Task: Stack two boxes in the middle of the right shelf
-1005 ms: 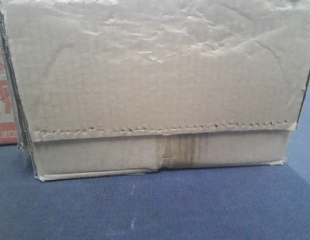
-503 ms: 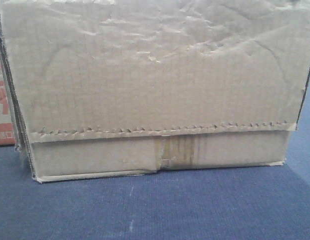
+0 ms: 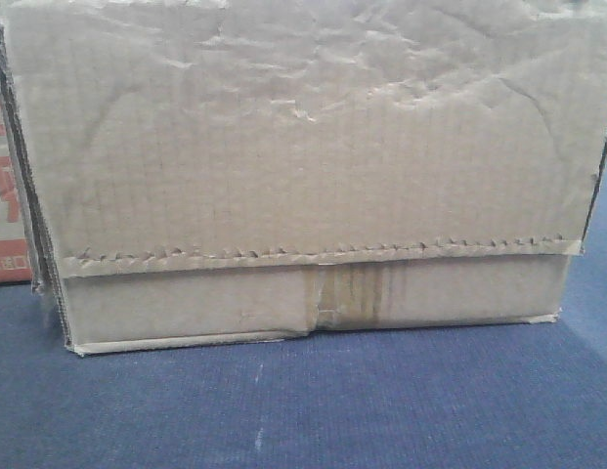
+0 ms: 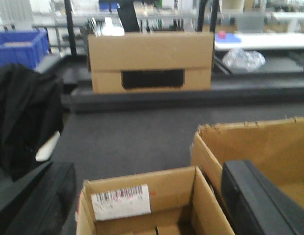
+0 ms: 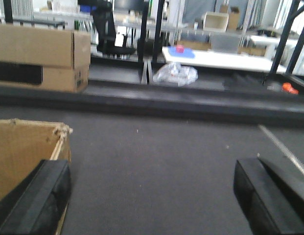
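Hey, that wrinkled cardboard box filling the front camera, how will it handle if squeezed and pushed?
The cardboard box looks creased, so its walls would probably give under a squeeze. Sitting flat on the blue textured surface, it should drag rather than roll.

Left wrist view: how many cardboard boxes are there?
3. A closed box stands far ahead at centre; a labelled open box sits at the bottom edge; another open box is at right. More may lie outside the frame.
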Tool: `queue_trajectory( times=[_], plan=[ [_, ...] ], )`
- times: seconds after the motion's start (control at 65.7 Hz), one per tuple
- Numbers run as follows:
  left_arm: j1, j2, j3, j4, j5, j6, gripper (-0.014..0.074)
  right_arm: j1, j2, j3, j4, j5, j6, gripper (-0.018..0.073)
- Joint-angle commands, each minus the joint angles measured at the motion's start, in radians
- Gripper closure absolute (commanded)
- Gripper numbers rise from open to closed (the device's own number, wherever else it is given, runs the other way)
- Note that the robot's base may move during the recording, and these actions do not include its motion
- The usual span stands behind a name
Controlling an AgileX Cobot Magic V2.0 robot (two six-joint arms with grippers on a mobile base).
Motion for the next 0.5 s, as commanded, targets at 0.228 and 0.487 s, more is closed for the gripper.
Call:
queue_trajectory(
  times=[0.228, 0.487],
  plan=[
    [-0.013, 0.357, -0.168, 0.035, 0.298, 0.0, 0.0071, 0.032, 0.044, -0.008, -0.007, -0.019, -0.002, -0.001],
    [0.159, 0.674, -0.482, 0.012, 0.567, 0.085, 0.0071, 0.062, 0.044, -0.008, -0.007, -0.009, -0.002, -0.001]
  ],
)
